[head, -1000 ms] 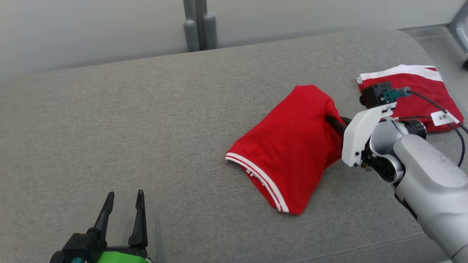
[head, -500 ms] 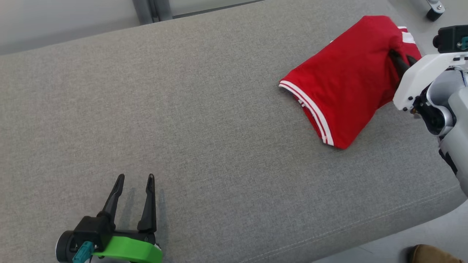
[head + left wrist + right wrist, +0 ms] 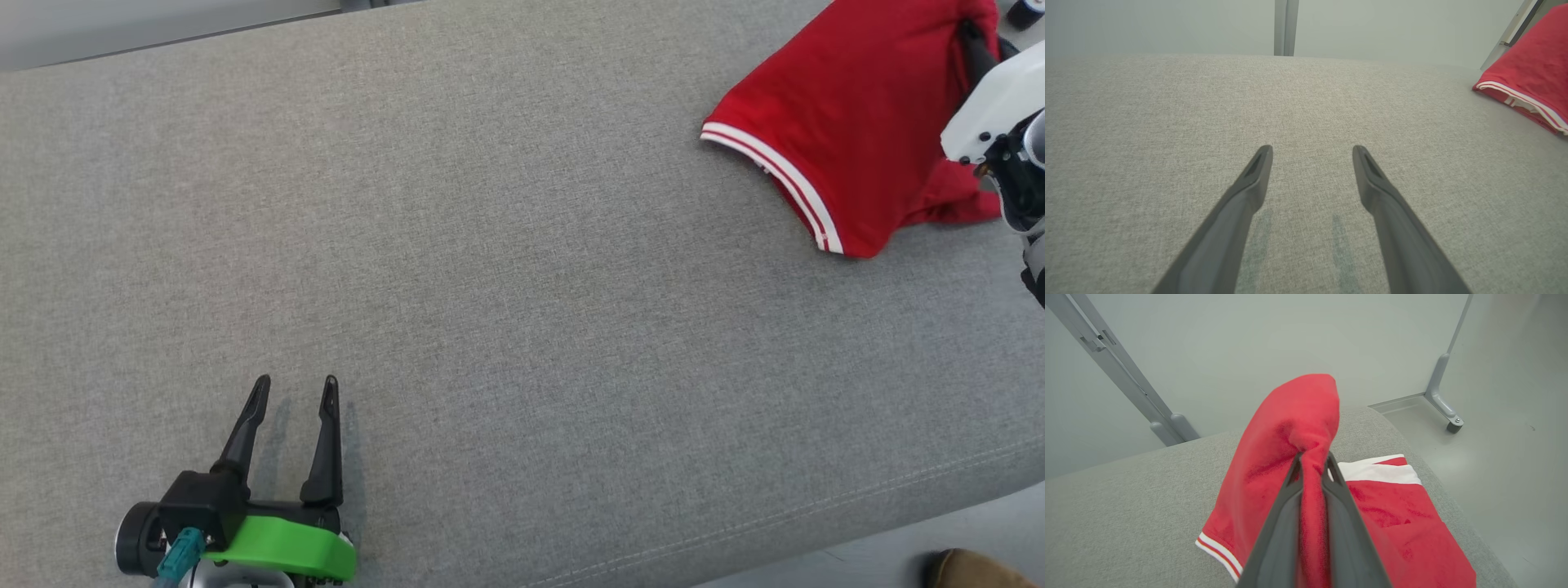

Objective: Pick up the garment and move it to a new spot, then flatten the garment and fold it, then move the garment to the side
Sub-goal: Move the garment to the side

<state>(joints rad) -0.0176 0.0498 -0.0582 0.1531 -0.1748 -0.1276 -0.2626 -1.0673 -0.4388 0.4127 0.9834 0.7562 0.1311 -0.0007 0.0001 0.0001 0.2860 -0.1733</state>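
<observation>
Grey woven fabric covered the table [image 3: 490,245], and low over it at the left our left hand [image 3: 295,380] stood wide open and empty. At the far right our right hand [image 3: 1312,459] was clamped on a bunched fold of the red knit garment with a white-striped hem [image 3: 841,106], that hem resting on the table. We judged the small pinch could slip, or drag along the folded red-and-white cloth [image 3: 1396,506] beneath.

Red garment [image 3: 841,106] on grey cushion [image 3: 490,286]

Soft, even, bright light; faint shadows on the grey cushion [image 3: 1167,102]; mild wide-angle bending in wrist views.
</observation>
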